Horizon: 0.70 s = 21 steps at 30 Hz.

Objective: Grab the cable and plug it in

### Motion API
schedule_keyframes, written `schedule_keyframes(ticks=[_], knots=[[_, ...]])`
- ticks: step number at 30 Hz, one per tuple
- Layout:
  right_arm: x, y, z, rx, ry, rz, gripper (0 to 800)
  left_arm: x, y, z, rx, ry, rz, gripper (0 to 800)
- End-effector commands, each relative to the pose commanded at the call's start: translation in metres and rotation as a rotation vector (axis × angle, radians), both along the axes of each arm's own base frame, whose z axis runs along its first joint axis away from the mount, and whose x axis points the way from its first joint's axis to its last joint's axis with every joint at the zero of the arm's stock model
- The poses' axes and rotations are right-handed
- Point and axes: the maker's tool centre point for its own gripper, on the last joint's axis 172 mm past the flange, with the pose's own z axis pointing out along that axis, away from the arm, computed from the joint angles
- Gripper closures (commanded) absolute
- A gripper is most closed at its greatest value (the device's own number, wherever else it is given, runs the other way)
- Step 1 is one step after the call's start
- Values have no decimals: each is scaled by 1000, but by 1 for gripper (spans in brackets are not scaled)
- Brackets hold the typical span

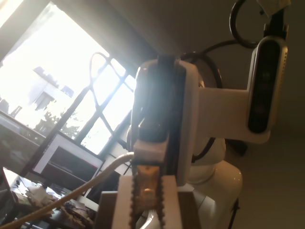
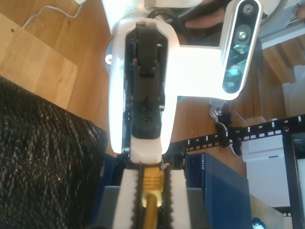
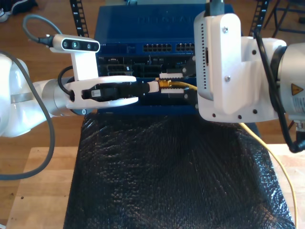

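Two arms meet beyond the black mat's far edge, in front of the blue switch [image 3: 162, 28]. From the exterior view's left, one gripper [image 3: 155, 87] reaches the cable [image 3: 177, 84] end. From that view's right, my second gripper [image 3: 177, 85] is closed on the yellow cable just behind its plug [image 2: 153, 180]. My first gripper [image 1: 147, 191] is closed around a yellowish piece; the cable trails down the exterior view's right over the tabletop [image 3: 43, 191].

Exterior view looks down closely; wrist views share the cable [image 3: 177, 84].
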Motion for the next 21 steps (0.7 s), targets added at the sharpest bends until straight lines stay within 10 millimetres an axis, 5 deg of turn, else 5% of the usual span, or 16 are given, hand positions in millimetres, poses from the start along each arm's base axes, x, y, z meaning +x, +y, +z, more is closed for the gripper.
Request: schedule_keyframes(ticks=[3,6,21], knots=[[0,0,0,0,0,0,779,-3,2,1,-3,23,-23,578],[0,0,0,1,1,-1,790,-5,5,5,-15,43,-52,559],[0,2,1,4,3,1,799,0,6,11,-34,37,-31,176]])
